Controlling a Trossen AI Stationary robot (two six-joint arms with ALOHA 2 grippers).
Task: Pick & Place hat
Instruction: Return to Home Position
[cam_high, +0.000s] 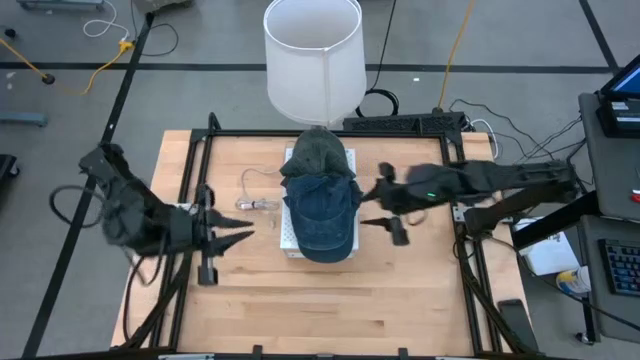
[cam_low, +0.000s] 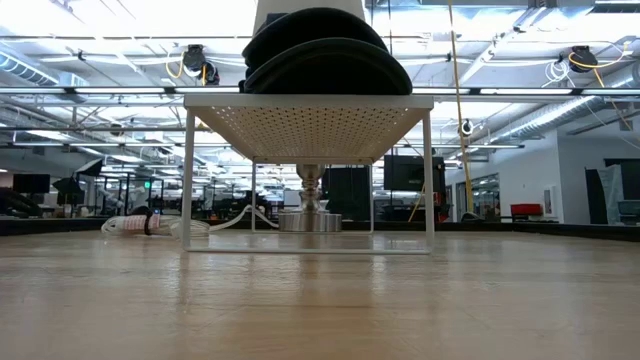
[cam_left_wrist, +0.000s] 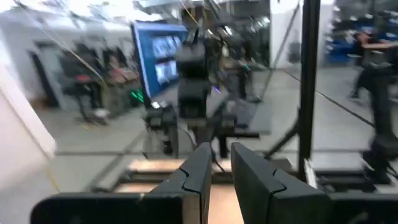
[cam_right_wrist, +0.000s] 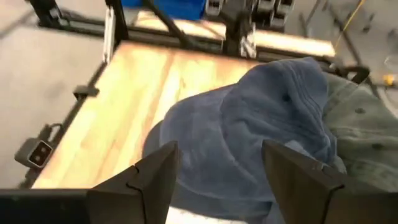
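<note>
At the middle of the table (cam_high: 400, 300) I see a white wire shelf (cam_low: 310, 125) carrying a stack of caps. The blue cap (cam_high: 322, 215) lies on top, its brim pointing toward the near edge. A grey-green cap (cam_high: 318, 155) sits partly under it, on the side toward the far edge. From table height the stack reads as dark rounded shapes on the shelf's perforated top.

My right gripper (cam_high: 388, 210) hovers just beside the blue cap, on the side toward the right edge. Its fingers are partly open and hold nothing.

My left gripper (cam_high: 240, 230) hangs between the shelf and the left edge, apart from the caps. Its fingers show only a narrow gap and hold nothing.

On the table behind the shelf stands a lamp with a white shade (cam_high: 313, 55).
</note>
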